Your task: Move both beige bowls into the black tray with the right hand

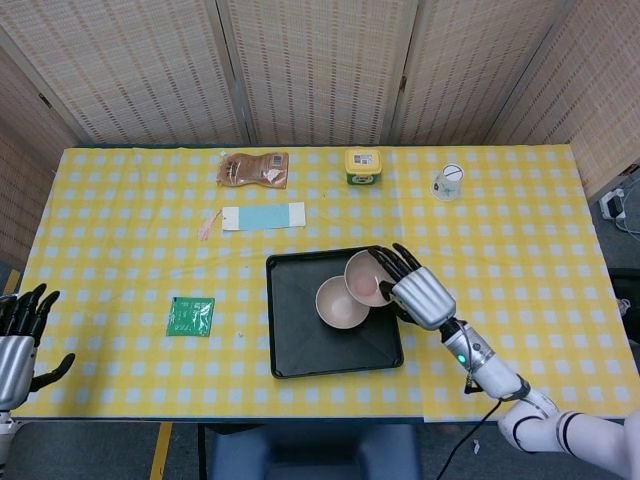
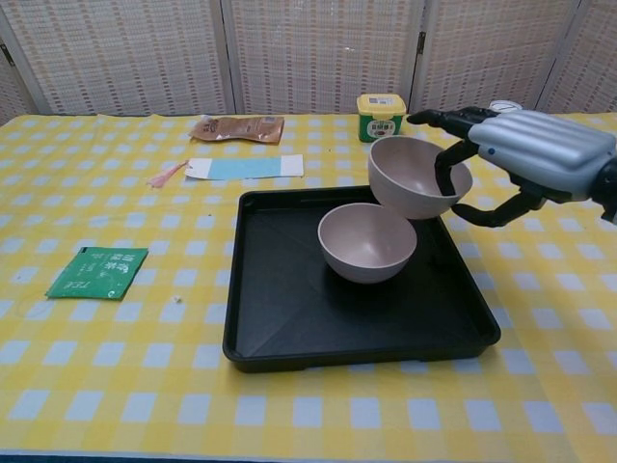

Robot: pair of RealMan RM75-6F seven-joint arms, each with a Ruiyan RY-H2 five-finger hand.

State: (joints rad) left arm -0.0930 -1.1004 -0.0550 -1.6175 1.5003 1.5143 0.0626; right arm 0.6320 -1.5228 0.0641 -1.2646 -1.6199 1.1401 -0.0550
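One beige bowl point(image 1: 341, 304) point(image 2: 365, 241) sits upright in the middle of the black tray point(image 1: 300, 340) point(image 2: 289, 328). My right hand point(image 1: 418, 292) point(image 2: 540, 154) grips the second beige bowl point(image 1: 364, 277) point(image 2: 415, 178) by its rim, fingers hooked inside. That bowl hangs tilted in the air above the tray's far right part, just over the edge of the resting bowl. My left hand point(image 1: 20, 335) shows only in the head view at the near left table edge, fingers spread, holding nothing.
A green packet point(image 1: 190, 316) point(image 2: 97, 271) lies left of the tray. At the back are a brown pouch point(image 1: 253, 169) point(image 2: 237, 127), a blue card point(image 1: 262, 217) point(image 2: 245, 167), a yellow tub point(image 1: 362, 166) point(image 2: 380, 117) and a clear cup point(image 1: 449, 183).
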